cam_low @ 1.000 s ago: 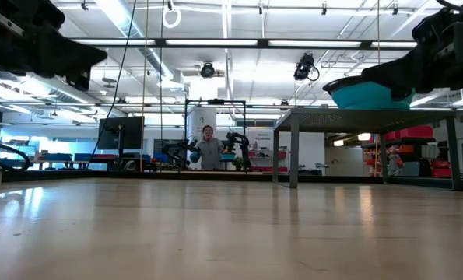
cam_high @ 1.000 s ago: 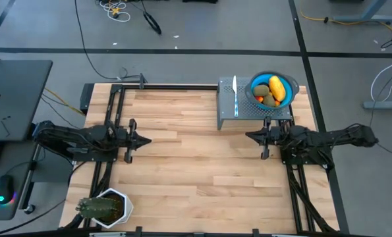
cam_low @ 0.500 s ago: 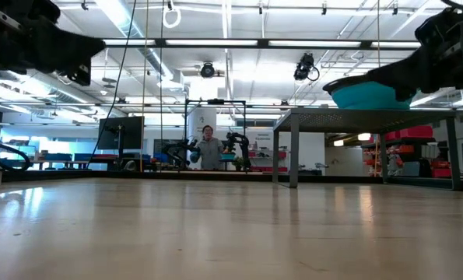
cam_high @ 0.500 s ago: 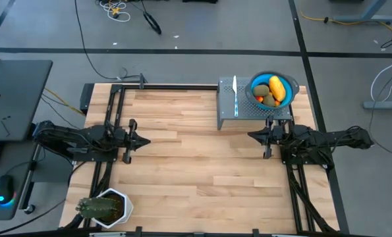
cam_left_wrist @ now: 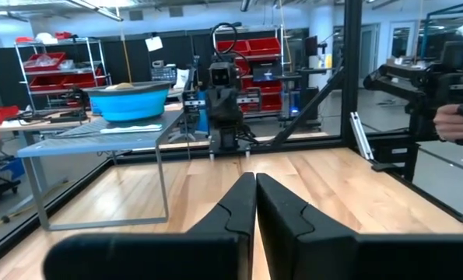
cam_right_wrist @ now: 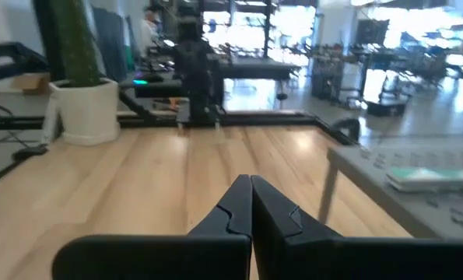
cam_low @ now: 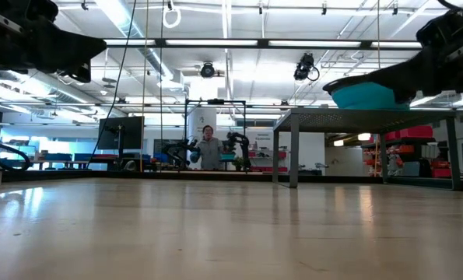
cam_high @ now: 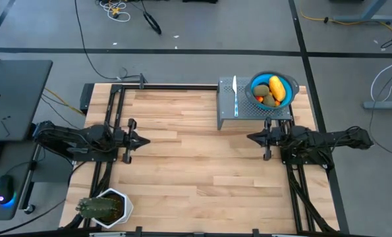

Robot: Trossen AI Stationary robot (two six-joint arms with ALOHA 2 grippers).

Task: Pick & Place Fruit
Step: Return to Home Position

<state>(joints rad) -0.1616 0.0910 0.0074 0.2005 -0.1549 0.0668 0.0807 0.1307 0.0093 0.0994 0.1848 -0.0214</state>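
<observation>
Wooden table (cam_high: pixel 182 164); bowl (cam_high: pixel 253 85) on shelf (cam_high: pixel 226 118) holds fruit (cam_high: pixel 277 89).

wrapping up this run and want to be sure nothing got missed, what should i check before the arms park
1. Fruit in the blue strainer bowl on the shelf: ok, yellow and olive-brown pieces lie inside.
2. Small black ball in the bowl: cannot tell.
3. Knife on the shelf beside the bowl: ok.
4. Left gripper shut, empty: ok.
5. Right gripper shut, empty: ok.
6. Potted plant apart from the left arm: ok.
</observation>
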